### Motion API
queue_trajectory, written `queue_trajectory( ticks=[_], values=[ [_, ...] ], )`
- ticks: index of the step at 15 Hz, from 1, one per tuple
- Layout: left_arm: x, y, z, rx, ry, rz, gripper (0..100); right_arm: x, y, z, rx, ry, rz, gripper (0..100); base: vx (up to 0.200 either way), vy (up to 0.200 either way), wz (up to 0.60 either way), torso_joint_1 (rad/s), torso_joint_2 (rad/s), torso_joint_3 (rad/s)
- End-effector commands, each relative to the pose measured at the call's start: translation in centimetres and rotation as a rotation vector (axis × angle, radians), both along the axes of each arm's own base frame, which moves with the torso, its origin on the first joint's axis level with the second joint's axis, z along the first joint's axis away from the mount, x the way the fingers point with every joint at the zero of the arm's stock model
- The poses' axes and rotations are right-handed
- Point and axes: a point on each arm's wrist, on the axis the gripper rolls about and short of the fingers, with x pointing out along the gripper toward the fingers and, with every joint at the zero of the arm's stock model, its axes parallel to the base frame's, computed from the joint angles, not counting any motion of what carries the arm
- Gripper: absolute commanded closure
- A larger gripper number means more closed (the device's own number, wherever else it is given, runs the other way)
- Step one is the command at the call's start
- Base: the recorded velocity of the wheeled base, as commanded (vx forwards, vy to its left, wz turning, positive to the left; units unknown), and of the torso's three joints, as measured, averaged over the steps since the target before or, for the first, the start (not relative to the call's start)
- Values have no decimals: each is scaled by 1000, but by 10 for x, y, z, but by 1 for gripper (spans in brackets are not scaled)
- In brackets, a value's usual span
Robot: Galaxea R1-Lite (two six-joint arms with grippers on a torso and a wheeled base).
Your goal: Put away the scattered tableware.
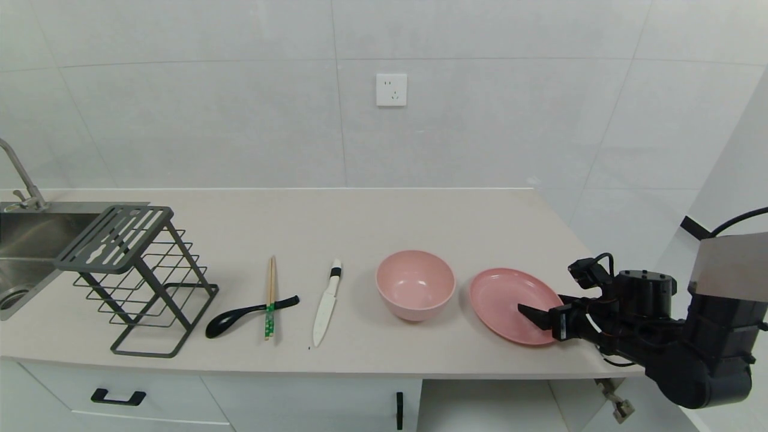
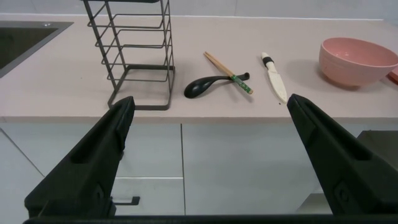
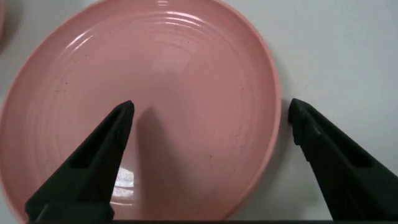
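A pink plate lies at the right end of the counter, with a pink bowl to its left. Further left are a white knife, wooden chopsticks and a black spoon. My right gripper is open, low over the plate's right rim: one finger over the plate's inside, the other outside the rim. My left gripper is open and holds nothing. It sits in front of the counter, higher than its top, pointing nearly level.
A dark wire rack stands at the counter's left, beside a steel sink with a faucet. The counter ends just right of the plate. Cabinet doors with black handles are below.
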Motion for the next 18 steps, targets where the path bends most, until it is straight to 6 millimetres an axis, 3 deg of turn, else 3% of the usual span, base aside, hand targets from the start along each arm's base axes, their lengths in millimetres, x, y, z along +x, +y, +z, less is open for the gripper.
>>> queue_trajectory(
  ticks=[1, 6, 9, 12, 18],
  values=[
    [0, 0, 0, 0, 1, -1, 0, -1, 0, -4, -8, 14, 3, 100, 0, 0, 0, 0, 0, 0],
    [0, 0, 0, 0, 1, -1, 0, 1, -7, -2, -17, 5, -43, 100, 0, 0, 0, 0, 0, 0],
    [0, 0, 0, 0, 1, -1, 0, 2, -9, 13, 7, -47, -56, 100, 0, 0, 0, 0, 0, 0],
    [0, 0, 0, 0, 1, -1, 0, -1, -4, 35, 152, -96, -102, 100, 0, 0, 0, 0, 0, 0],
    [0, 0, 0, 9, -1, -4, 0, -9, -5, 58, 373, -160, -181, 100, 0, 0, 0, 0, 0, 0]
  ],
)
